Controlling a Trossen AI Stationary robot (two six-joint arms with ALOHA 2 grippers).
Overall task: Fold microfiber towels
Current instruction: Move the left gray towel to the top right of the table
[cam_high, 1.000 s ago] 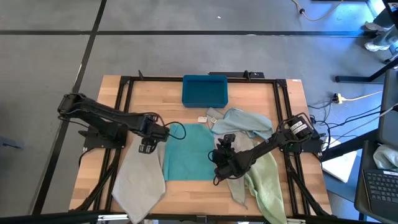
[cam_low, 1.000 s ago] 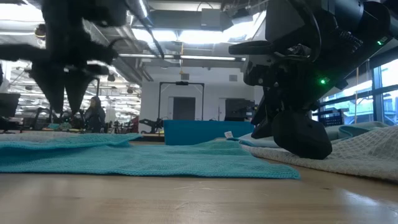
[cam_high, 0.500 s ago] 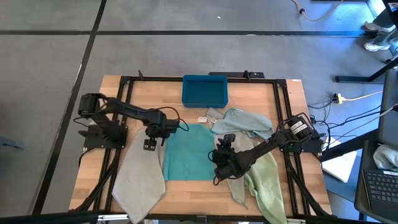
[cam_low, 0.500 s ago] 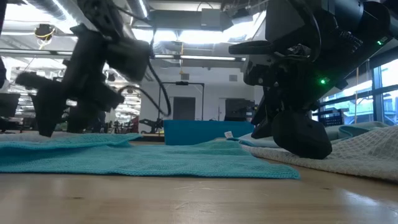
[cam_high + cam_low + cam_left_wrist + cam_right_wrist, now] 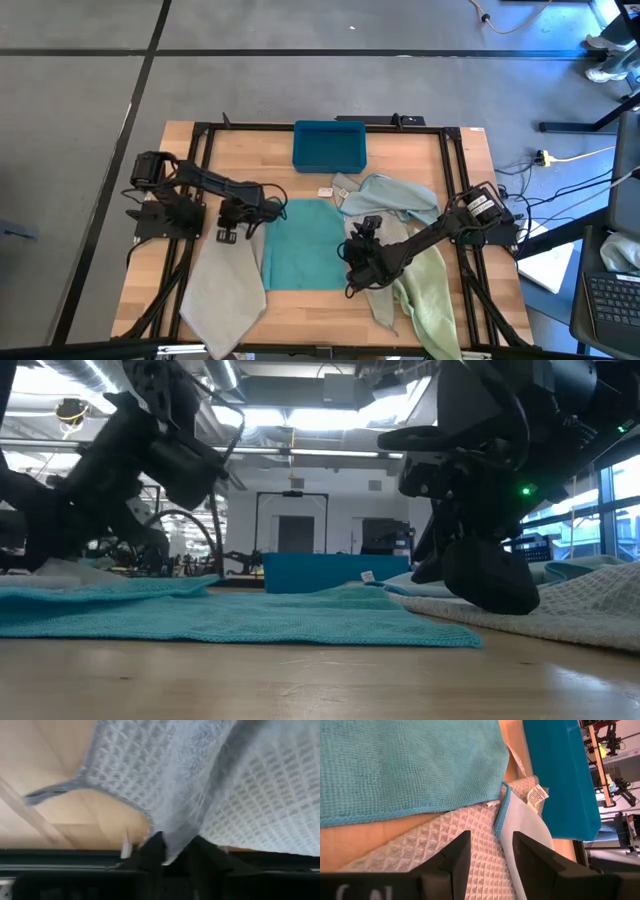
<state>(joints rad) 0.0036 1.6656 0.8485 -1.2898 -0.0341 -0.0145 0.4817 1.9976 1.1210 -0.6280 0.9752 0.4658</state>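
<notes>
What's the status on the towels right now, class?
Left gripper shut on grey towel. Right gripper closed on cloth in the heap. Teal towel flat, unfolded.

Spread towel (image 5: 303,245) lies between long towel (image 5: 226,290) and towel heap (image 5: 405,255).

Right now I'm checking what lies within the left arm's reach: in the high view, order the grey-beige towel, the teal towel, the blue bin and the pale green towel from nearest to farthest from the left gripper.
From the left gripper:
1. Grey-beige towel, directly at the gripper, its corner pinched between the fingers.
2. Teal towel, spread flat just to the gripper's right.
3. Blue bin, at the table's far edge, centre.
4. Pale green towel, draped at the right near corner.
</notes>
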